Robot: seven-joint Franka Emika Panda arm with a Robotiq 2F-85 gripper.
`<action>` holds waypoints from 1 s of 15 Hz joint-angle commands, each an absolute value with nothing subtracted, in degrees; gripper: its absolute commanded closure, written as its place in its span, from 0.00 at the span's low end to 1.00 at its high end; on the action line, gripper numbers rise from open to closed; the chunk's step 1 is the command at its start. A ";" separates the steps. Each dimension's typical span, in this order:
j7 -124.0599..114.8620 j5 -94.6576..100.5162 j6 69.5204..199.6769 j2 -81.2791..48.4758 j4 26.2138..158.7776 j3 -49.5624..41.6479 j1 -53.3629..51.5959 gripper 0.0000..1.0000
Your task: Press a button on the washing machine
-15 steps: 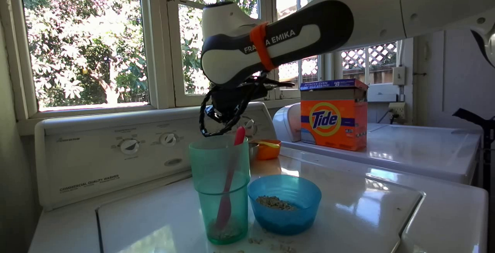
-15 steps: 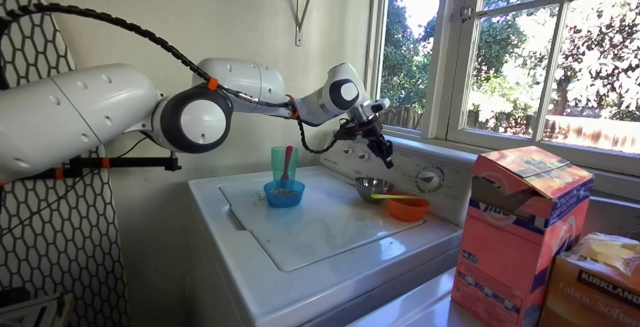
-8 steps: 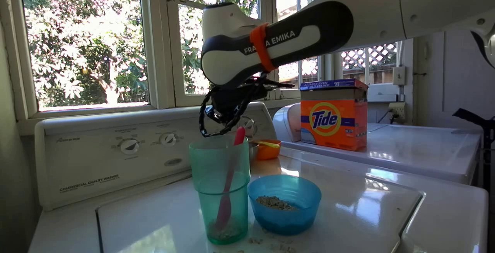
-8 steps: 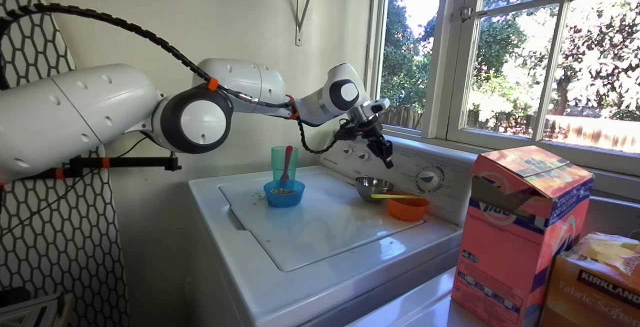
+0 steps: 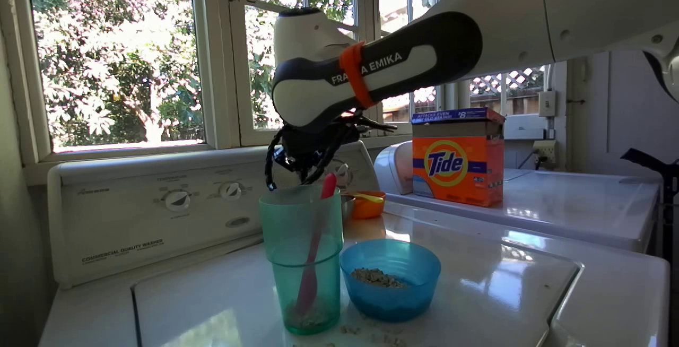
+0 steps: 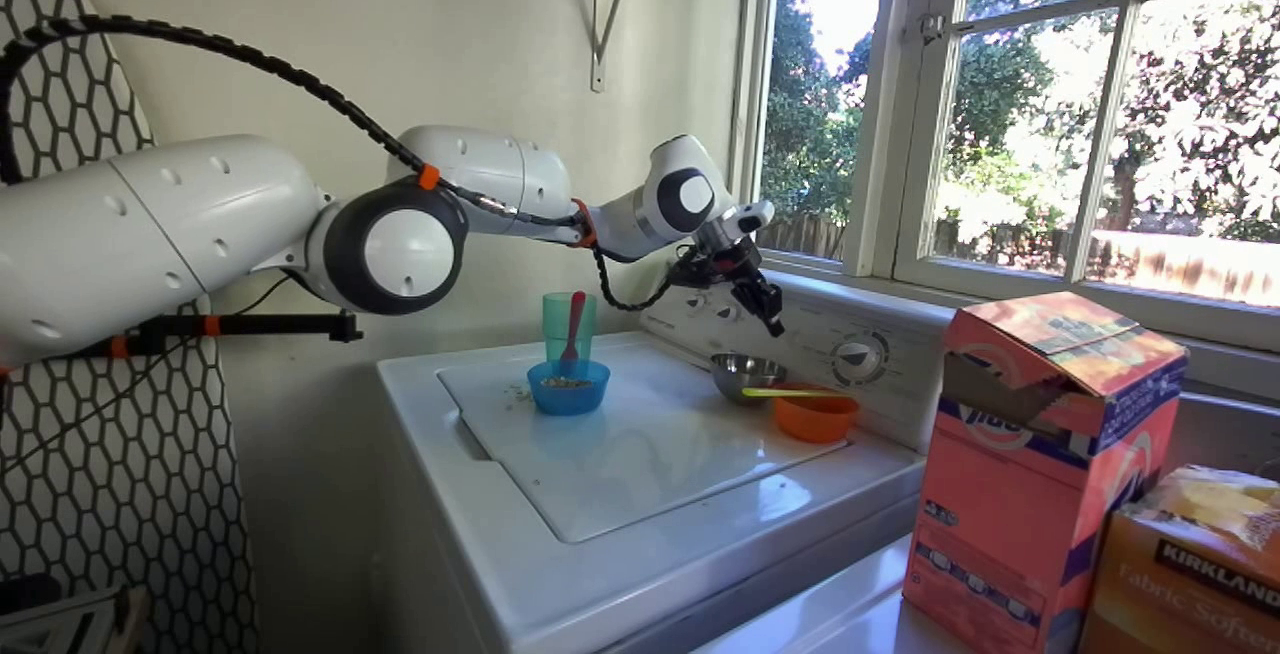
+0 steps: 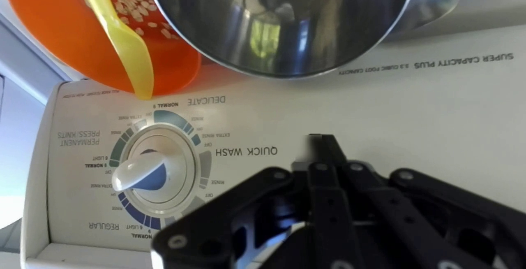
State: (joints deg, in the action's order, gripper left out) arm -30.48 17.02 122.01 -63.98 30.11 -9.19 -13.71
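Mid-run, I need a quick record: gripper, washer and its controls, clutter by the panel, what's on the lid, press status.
Gripper: shut, holding nothing visible, aimed toward the back panel; contact unclear
Washing machine: lid down
Large dial: beside the QUICK WASH lettering
By panel: steel bowl; orange bowl with yellow utensil and flakes
On lid: green cup holding red spoon; blue bowl holding flakes
Press status: none visible; no button clearly identifiable

The cream panel of the white enamel washing machine reads "COMMERCIAL QUALITY WASHER", "QUICK WASH"; beside the machine, an orange cardboard box reads "Tide", a brown box "KIRKLAND".
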 commanded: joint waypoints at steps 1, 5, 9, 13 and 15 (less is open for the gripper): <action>-33.04 16.94 123.24 -65.75 28.50 -9.79 -13.46 1.00; -32.27 17.03 122.30 -64.38 30.11 -9.56 -13.47 1.00; -33.80 16.85 123.46 -65.05 29.34 -9.72 -13.18 1.00; -35.80 17.36 123.79 -65.53 28.75 -10.47 -13.22 1.00; -36.76 17.58 123.45 -65.54 28.71 -11.07 -13.39 1.00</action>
